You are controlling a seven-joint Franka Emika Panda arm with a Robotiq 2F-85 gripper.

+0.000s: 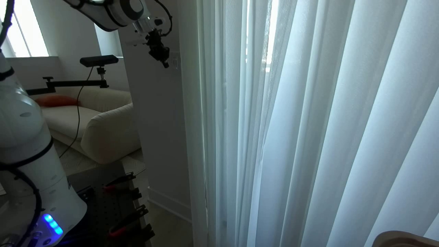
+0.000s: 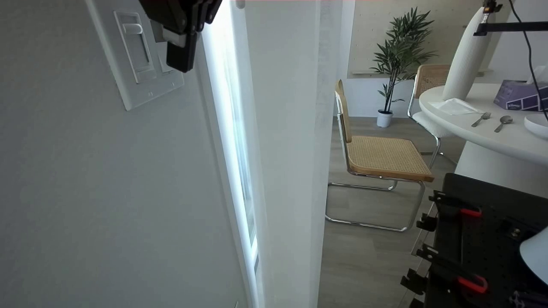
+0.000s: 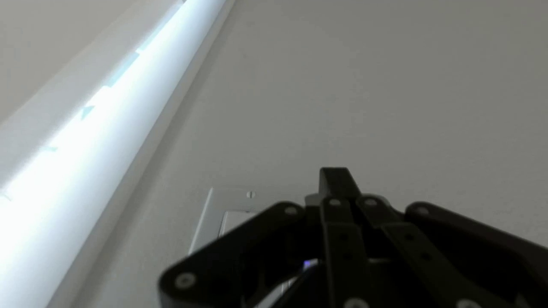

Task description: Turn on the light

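Observation:
A white switch plate [image 2: 116,51] is on the grey wall. In an exterior view it carries a slider switch with its knob [image 2: 132,28] near the top. A second switch [image 2: 164,64] beside it is mostly hidden behind my gripper [image 2: 182,55]. The plate shows small in an exterior view [image 1: 176,61], just right of my gripper [image 1: 166,64]. In the wrist view the plate [image 3: 229,199] is at the lower middle, largely covered by the gripper [image 3: 338,182]. The fingers are together with nothing seen between them. I cannot tell whether the fingertips touch the plate.
A long white curtain [image 1: 233,137] hangs close beside the switch wall. A bright window gap [image 3: 98,128] runs along the wall's edge. A camera on a bracket [image 1: 98,61], a sofa [image 1: 109,130], a chair [image 2: 385,156] and a table [image 2: 483,128] stand farther off.

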